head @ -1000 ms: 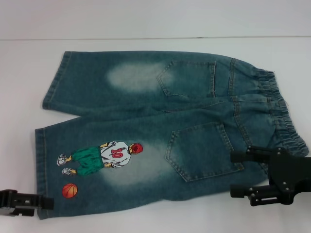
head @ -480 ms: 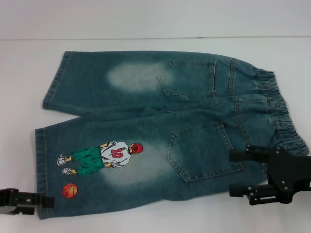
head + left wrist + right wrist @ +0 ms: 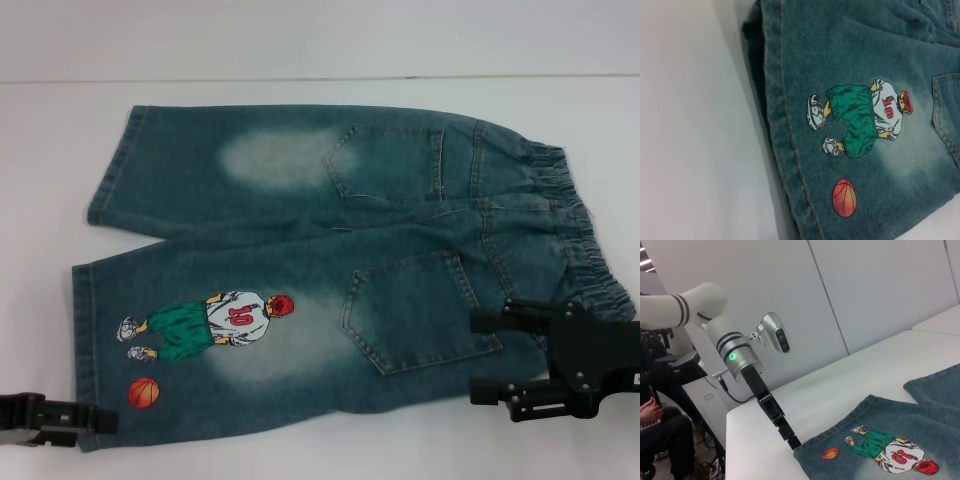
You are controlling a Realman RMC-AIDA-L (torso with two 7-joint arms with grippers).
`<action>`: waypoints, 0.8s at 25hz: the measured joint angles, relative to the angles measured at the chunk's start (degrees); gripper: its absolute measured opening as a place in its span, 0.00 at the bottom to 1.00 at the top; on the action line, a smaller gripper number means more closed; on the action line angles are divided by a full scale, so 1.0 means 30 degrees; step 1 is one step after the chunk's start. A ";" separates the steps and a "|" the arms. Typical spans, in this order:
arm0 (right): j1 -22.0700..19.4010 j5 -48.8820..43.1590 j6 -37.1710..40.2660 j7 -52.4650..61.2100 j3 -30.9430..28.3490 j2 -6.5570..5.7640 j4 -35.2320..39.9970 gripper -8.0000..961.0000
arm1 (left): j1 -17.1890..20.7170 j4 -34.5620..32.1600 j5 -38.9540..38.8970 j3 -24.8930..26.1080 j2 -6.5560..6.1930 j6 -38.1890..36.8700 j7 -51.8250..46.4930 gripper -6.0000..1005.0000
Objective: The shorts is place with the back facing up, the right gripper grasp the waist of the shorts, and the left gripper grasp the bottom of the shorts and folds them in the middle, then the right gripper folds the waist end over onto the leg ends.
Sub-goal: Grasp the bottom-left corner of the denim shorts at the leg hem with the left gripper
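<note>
The shorts (image 3: 320,265) lay flat and back-up on the white table (image 3: 300,60), their blue-green denim washed pale in soft cloudy patches, with two stitched patch pockets showing. The waist (image 3: 580,240), a ruched elastic band gathered in rows, formed the wide end on the robot's right side, while the bottom of the shorts (image 3: 85,330) ended in two straight, double-stitched hems on the left. The nearer leg carried an embroidered basketball player (image 3: 210,325) in a white number-ten shirt and green shorts, with an orange ball (image 3: 144,392) beside the feet. The left gripper (image 3: 95,418), slim and black on a white arm with a silver cuff and green light, reached the near corner of that hem, its tip touching the denim edge; whether its fingers were spread or closed could not be told. The right gripper (image 3: 485,358), blocky and black with small screws, hung over the near part of the waist, its two stubby fingers spread apart, one above the other, over the cloth.
</note>
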State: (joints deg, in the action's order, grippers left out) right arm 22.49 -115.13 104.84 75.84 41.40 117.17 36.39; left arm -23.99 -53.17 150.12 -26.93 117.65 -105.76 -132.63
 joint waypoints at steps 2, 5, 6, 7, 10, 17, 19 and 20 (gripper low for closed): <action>0.0001 -0.0001 0.0001 0.0001 0.0000 -0.0003 0.0000 0.97 | 0.0000 0.0000 -0.0003 -0.0003 0.0018 -0.0001 0.0001 0.87; 0.0005 -0.0001 0.0001 0.0001 -0.0001 -0.0008 0.0001 0.97 | -0.0056 0.0163 -0.0018 -0.0010 0.0050 0.0016 0.0001 0.87; 0.0004 -0.0001 0.0001 0.0001 0.0000 -0.0009 0.0000 0.97 | -0.0099 0.0279 -0.0022 -0.0017 0.0056 0.0047 0.0004 0.87; 0.0005 -0.0001 0.0000 0.0000 0.0001 -0.0010 0.0001 0.97 | -0.0132 0.0367 -0.0025 -0.0026 0.0063 0.0089 0.0009 0.87; 0.0004 -0.0001 0.0002 0.0000 0.0000 -0.0010 0.0000 0.97 | -0.0209 0.0495 -0.0031 -0.0044 0.0068 0.0273 0.0032 0.87; 0.0005 -0.0001 0.0003 0.0000 -0.0001 -0.0010 0.0000 0.97 | -0.0308 0.0428 -0.0112 -0.0010 -0.0017 0.0081 0.0052 0.87; 0.0004 -0.0001 0.0003 0.0001 0.0000 -0.0021 0.0000 0.97 | -0.0313 0.0316 -0.0081 0.0135 -0.0163 -0.0088 0.0003 0.87; 0.0005 -0.0001 0.0003 0.0001 0.0000 -0.0030 0.0001 0.97 | -0.0311 0.0301 -0.0075 0.0165 -0.0206 -0.0133 -0.0013 0.87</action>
State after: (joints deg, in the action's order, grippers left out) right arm 22.50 -115.14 104.85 75.85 41.40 117.09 36.39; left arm -24.92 -52.26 149.89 -26.43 117.03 -106.16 -132.67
